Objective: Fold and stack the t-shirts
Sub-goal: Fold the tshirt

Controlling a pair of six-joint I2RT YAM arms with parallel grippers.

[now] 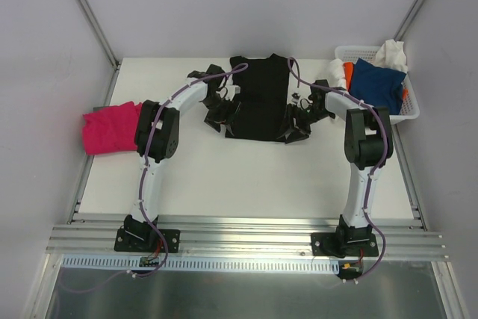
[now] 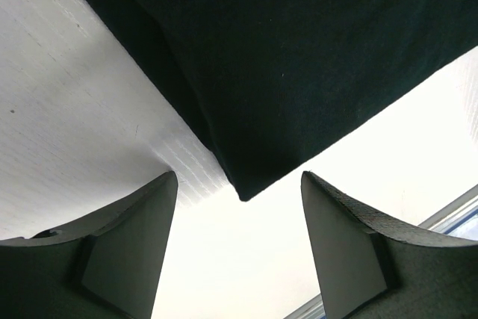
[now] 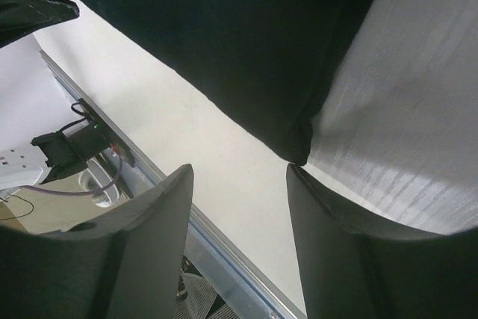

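The black t-shirt (image 1: 258, 98) lies spread out toward the far middle of the white surface (image 1: 246, 177), with an arm reaching in at each lower corner. The left end effector (image 1: 222, 113) sits at the shirt's near left corner. Seen from its wrist camera, its two fingers (image 2: 127, 252) stand apart, released. The cloth's pointed corner lies just ahead of the gap between them, not pinched. The right end effector (image 1: 295, 125) is at the near right corner and is likewise released, with its jaws apart. In its wrist view the shirt's corner ends right by the tip of one finger (image 3: 336, 244); I cannot tell whether they touch.

A magenta-pink t-shirt (image 1: 110, 129) lies bunched at the left edge of the surface, partly behind the left arm's elbow. At the far right corner a white lattice basket (image 1: 409, 113) holds a blue t-shirt (image 1: 377, 84), with an orange one (image 1: 345, 74) beside it and a white one (image 1: 392, 54) at the back.
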